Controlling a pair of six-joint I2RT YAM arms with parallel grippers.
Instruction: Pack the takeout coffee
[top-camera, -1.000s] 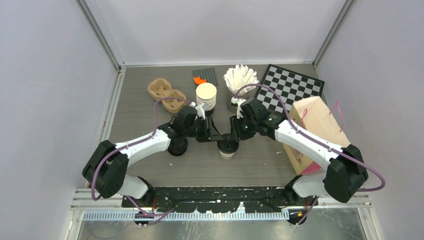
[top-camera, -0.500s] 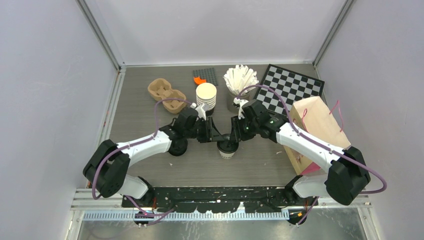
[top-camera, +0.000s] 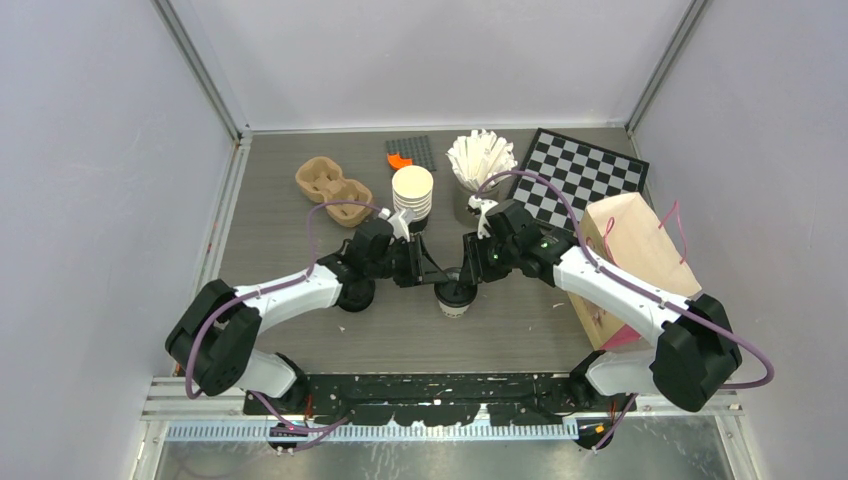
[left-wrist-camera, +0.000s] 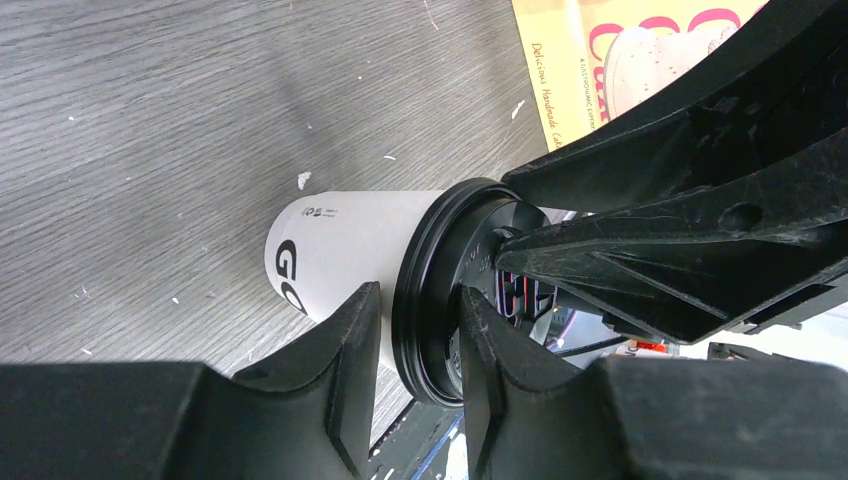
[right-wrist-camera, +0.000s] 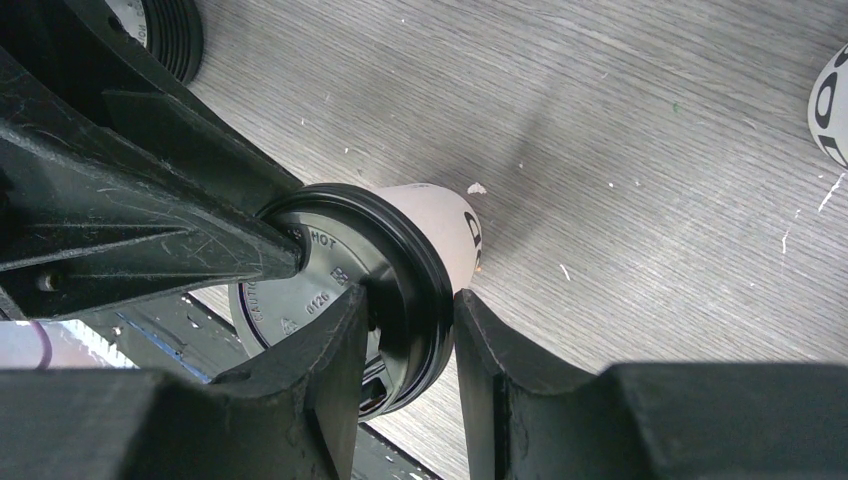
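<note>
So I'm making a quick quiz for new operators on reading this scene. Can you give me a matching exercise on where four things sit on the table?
Things:
1. lidded cup
2. chessboard
3. paper bag
4. cup carrier

Places:
A. far side, left
B. far right corner
C. in the middle, standing upright
D. right side, nearer the front

Pairs: 1-C, 2-B, 3-D, 4-A

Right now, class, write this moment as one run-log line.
cup: upright, lidded, on table | left fingers: astride lid rim | right fingers: pinching lid rim | packed: not yet
</note>
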